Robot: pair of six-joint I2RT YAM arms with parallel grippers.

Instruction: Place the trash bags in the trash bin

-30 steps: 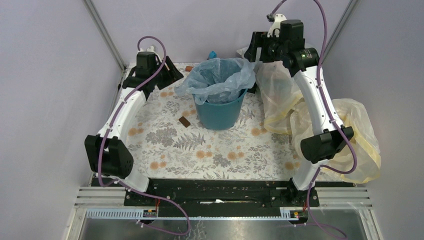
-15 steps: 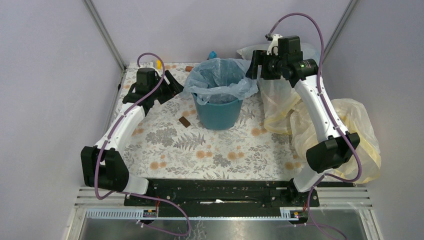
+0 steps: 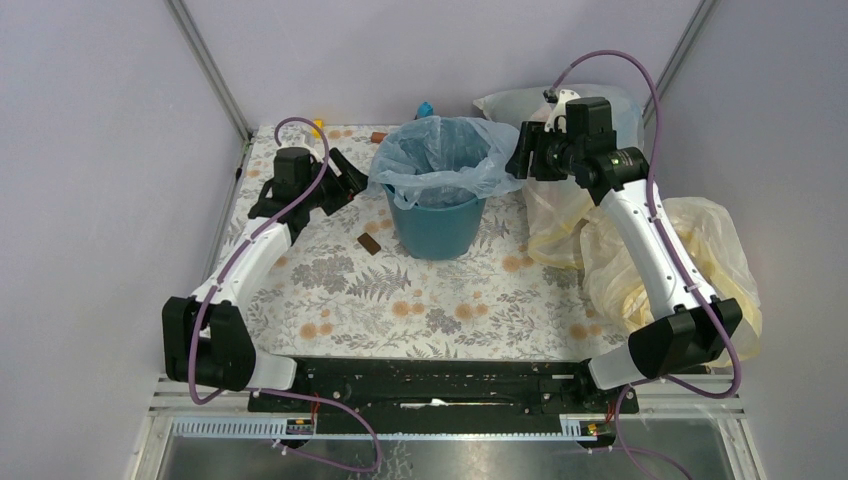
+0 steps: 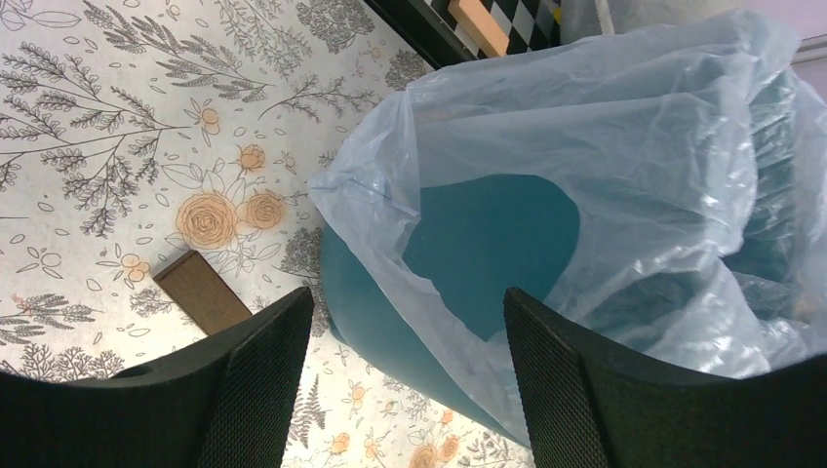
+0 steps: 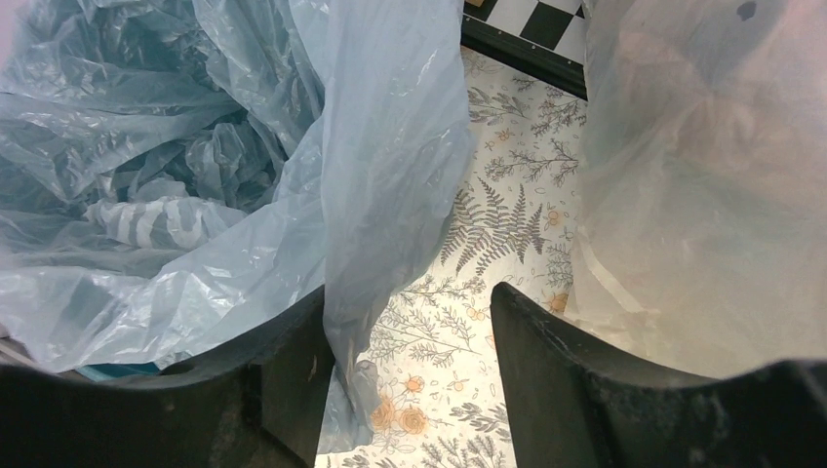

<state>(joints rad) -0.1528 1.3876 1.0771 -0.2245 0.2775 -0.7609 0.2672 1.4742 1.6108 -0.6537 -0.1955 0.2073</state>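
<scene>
On my left side, the left gripper (image 3: 345, 180) hovers just beside the bin, its two black, finely stippled fingers (image 4: 258, 375) spread wide with nothing between them. Through its wrist camera I see the matte cloth of the white floral-printed table cover (image 3: 420, 300) with grey ferns and orange blooms. On it lies a small flat brown rectangular block (image 4: 202, 303), close to the foot of the bin but not touching it.

In the middle stands the round teal-blue plastic bin with smooth tapering sides (image 3: 437, 232), upright on the cover. The thin, crinkly, translucent light-blue plastic trash bag (image 3: 440, 160) sits inside it. Its mouth is open and its edges spill over the rim all round in loose, rumpled folds. From the left wrist view the film hangs partway down the outer wall, and a curved patch of bare teal (image 4: 488, 244) shows where the bag gapes. Inside, the plastic is bunched into glossy wrinkles (image 5: 146, 195).

Further right, the right gripper (image 3: 520, 160) is at the bin's right rim, jaws well apart. One long drooping fold of the blue bag hangs down between its fingers (image 5: 556, 380), lying against the left one. The jaws are not closed on it, and I cannot tell whether anything pins it.

Just beside that gripper slumps a cloudy, whitish soft plastic bag (image 5: 702, 195), smooth and hazy. At the far right edge of the table sits a bulky pale-yellow plastic bag (image 3: 715, 250), puffed and creased, partly behind the right arm
</scene>
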